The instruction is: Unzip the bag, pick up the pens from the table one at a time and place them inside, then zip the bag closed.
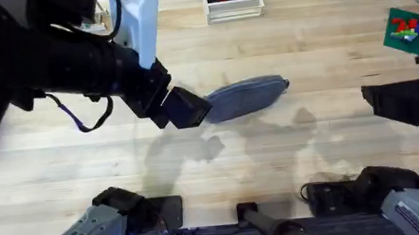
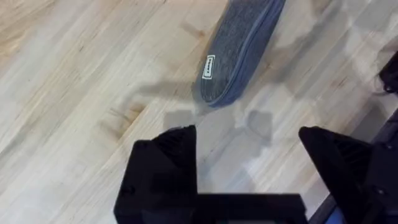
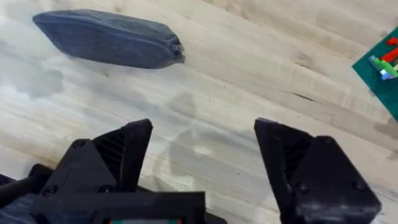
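**Ana:** Near the middle of the pale wooden plank bench point(image 1: 276, 165) lies the grey-blue oval fabric pouch point(image 1: 248, 98), flat on its side. Its zipper looks closed along the whole length.

**Ben:** And the claws?

**Ana:** The left claw point(image 2: 249, 162) hangs just off the pouch's nearer end, its black fingers spread wide with nothing between them. The right claw point(image 3: 202, 155) is well apart from the pouch, out toward the right of the bench, also wide open and empty.

**Ben:** How would you expect the pouch to handle?

**Ana:** Soft and light, I'd say. The cloth is a woven, slightly fuzzy weave, with a small white label point(image 2: 209, 67) sewn near one end. It sags into a rounded hull shape, so it will likely buckle if pinched mid-body and slide on the smooth wood grain if only pulled.

**Ben:** So where should it be held?

**Ana:** One claw pinning an end, probably the tapered tip, while the other takes the zipper pull point(image 3: 176, 47), a small dark tab at the far end in the right wrist view. It's tiny, so it needs a narrow, precise pinch.

**Ben:** Pens?

**Ana:** I can't make any out.
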